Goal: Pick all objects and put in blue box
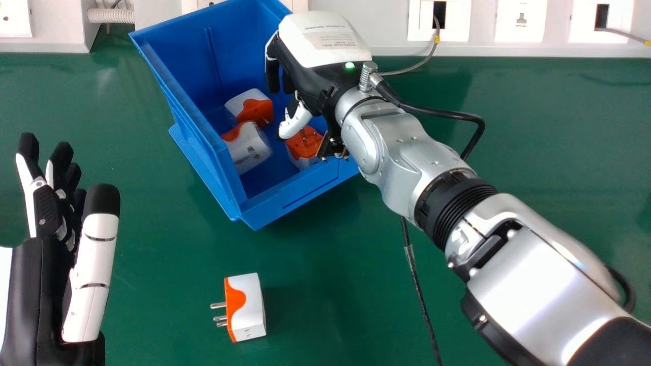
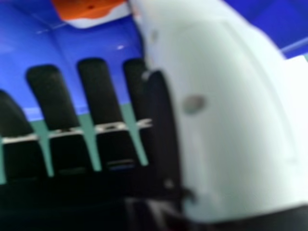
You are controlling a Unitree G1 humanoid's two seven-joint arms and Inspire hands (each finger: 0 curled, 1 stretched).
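Observation:
My right hand (image 1: 325, 56) is over the right side of the blue box (image 1: 190, 109), palm down, fingers relaxed and holding nothing. In the right hand view, the straight fingers of the hand (image 2: 98, 91) stand out against the blue box (image 2: 62, 43), with an orange and white adapter (image 2: 91, 9) beyond them. Inside the box lie three adapters: one at the back (image 1: 252, 107), one at the left (image 1: 247, 147) and one (image 1: 303, 147) just below my right thumb. Another adapter (image 1: 246, 307) lies on the green table, prongs to the left. My left hand (image 1: 51, 218) is open at the left edge.
Along the back of the green table (image 1: 152, 305) runs a white panel (image 1: 386, 30) with sockets. A grey cable (image 1: 419, 63) hangs from one socket, and a black cable (image 1: 419, 290) passes beneath my right forearm.

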